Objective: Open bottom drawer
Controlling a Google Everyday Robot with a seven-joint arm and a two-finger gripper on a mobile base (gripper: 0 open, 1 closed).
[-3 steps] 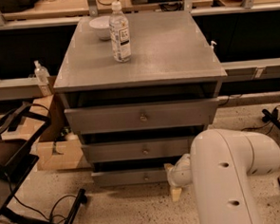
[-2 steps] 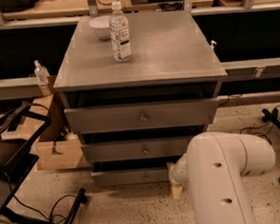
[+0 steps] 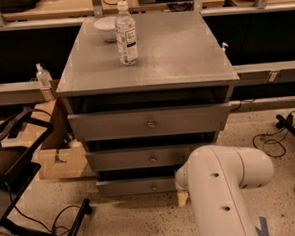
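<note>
The pale gripper (image 3: 182,197) hangs low by the right end of the narrow grey metal bottom drawer (image 3: 126,187), spread or closed I cannot tell; seemingly the approach, with its small round knob (image 3: 153,187) to catch next.

The white arm (image 3: 220,195) comes in from the lower edge, right of the bottom drawer (image 3: 136,187). Its thick link stands nearly upright and ends in a rounded joint level with that drawer. A smaller joint bulges left from it toward the drawer's right end. The gripper (image 3: 182,198) sits low, just in front of that end, mostly hidden behind the arm; only a pale tip shows.
</note>
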